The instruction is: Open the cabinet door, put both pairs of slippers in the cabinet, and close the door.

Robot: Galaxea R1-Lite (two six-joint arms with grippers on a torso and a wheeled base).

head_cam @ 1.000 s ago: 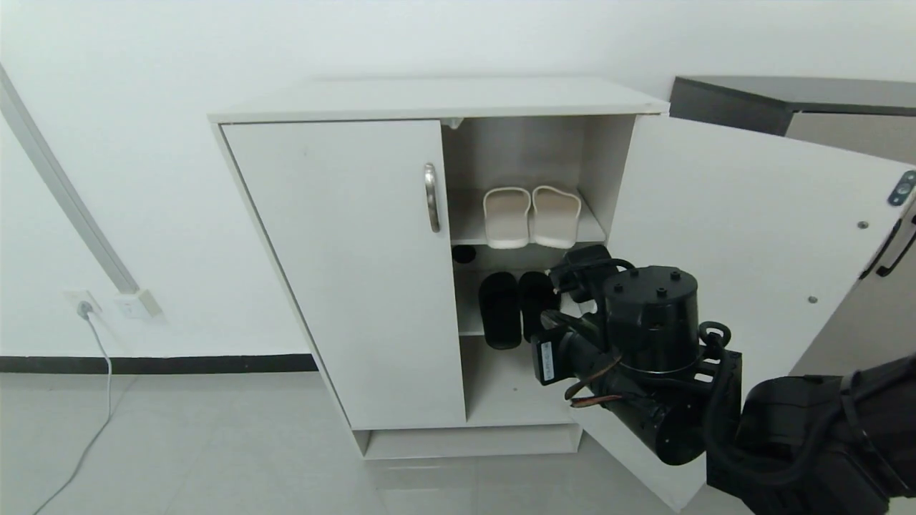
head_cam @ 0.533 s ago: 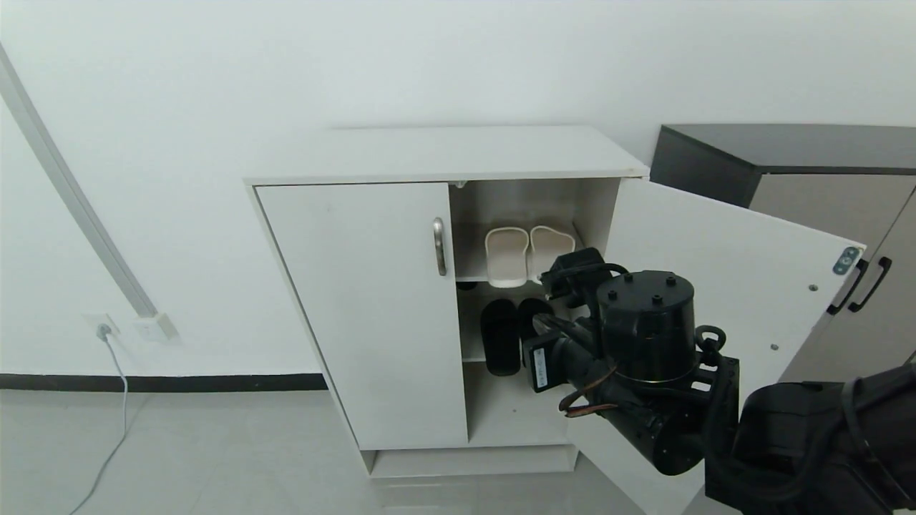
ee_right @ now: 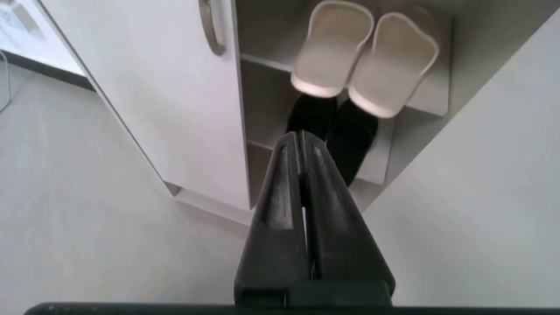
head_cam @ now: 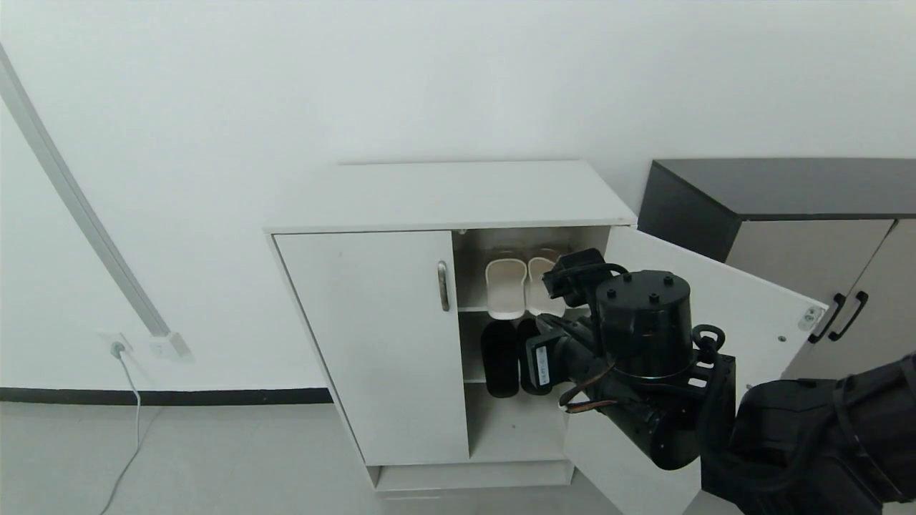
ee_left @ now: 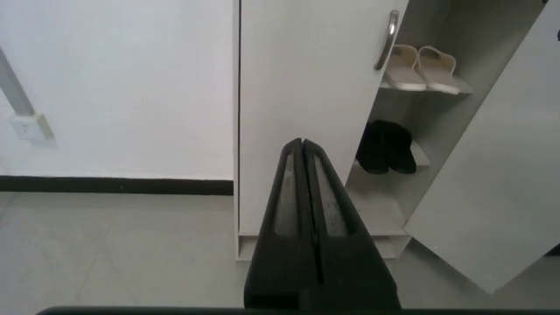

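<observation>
Cabinet door [head_cam: 751, 322] open | white slippers [head_cam: 506, 297] above black slippers [head_cam: 501, 357] | left tool [ee_left: 302, 147] closed | right tool [ee_right: 302, 140] closed

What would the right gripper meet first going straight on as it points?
The right gripper would probably meet the black slippers on the middle shelf, below the white slippers; depth is unclear.
</observation>
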